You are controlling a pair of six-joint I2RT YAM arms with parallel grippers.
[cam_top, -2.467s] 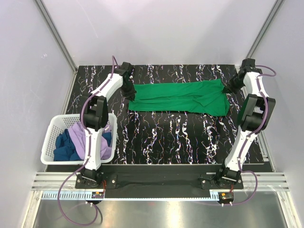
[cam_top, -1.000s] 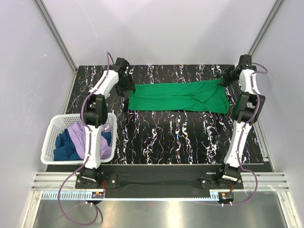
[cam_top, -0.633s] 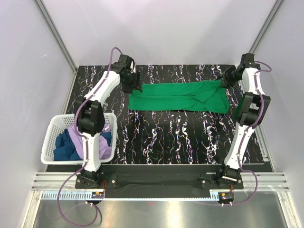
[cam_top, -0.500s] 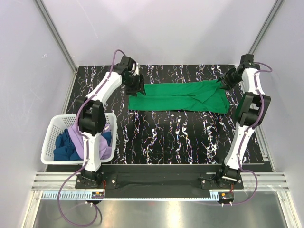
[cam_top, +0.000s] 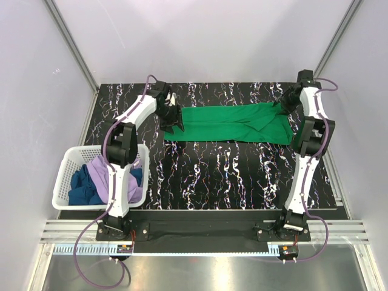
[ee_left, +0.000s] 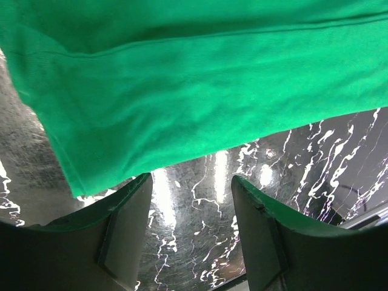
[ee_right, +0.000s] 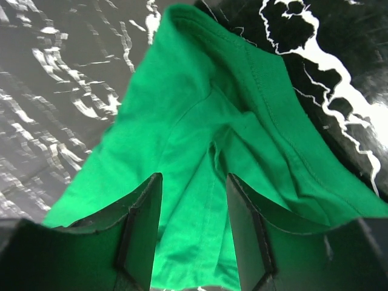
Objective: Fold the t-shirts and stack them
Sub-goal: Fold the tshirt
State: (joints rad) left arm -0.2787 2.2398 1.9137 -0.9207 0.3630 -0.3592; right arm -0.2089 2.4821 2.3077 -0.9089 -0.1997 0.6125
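Observation:
The bright green t-shirt (cam_top: pixel 233 124) lies folded into a long strip across the far half of the table. My left gripper (cam_top: pixel 173 119) hovers at its left end. In the left wrist view that gripper (ee_left: pixel 191 185) is open over bare table, with the green hem (ee_left: pixel 182 109) just beyond the fingertips. My right gripper (cam_top: pixel 282 104) is at the shirt's far right corner. In the right wrist view that gripper (ee_right: pixel 194 182) is open, its jaws straddling wrinkled green cloth (ee_right: pixel 206 121). The lilac t-shirt (cam_top: pixel 103 171) and the dark blue t-shirt (cam_top: pixel 82 187) lie bunched in the basket.
A white lattice basket (cam_top: pixel 91 207) stands at the near left, beside the left arm. The black marbled table (cam_top: pixel 230 176) stretches between the green shirt and the arm bases. Grey walls close in the far and side edges.
My left gripper has shifted a little at the green shirt's left end, opening partway. My right gripper has shifted a little at the right corner. The shirt has barely moved.

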